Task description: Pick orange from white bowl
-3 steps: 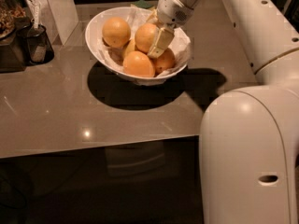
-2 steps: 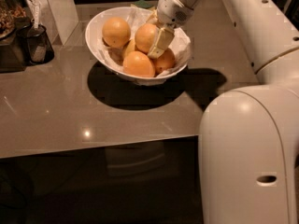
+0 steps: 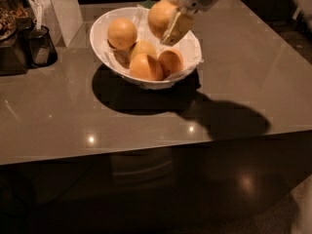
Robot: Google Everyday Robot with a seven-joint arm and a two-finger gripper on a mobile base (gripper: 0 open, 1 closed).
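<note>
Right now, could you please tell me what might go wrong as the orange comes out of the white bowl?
The hand grips the orange above the white bowl, one finger pressed on its rounded side; the smooth skin could slip, and the fruit would drop onto the four others below. The crinkled liner stands up close beneath the held orange, so a low sideways move might catch it and tug the bowl.

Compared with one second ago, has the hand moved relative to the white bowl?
Yes. The hand, shut on the orange, rose from among the fruit to above the white bowl rim.
</note>
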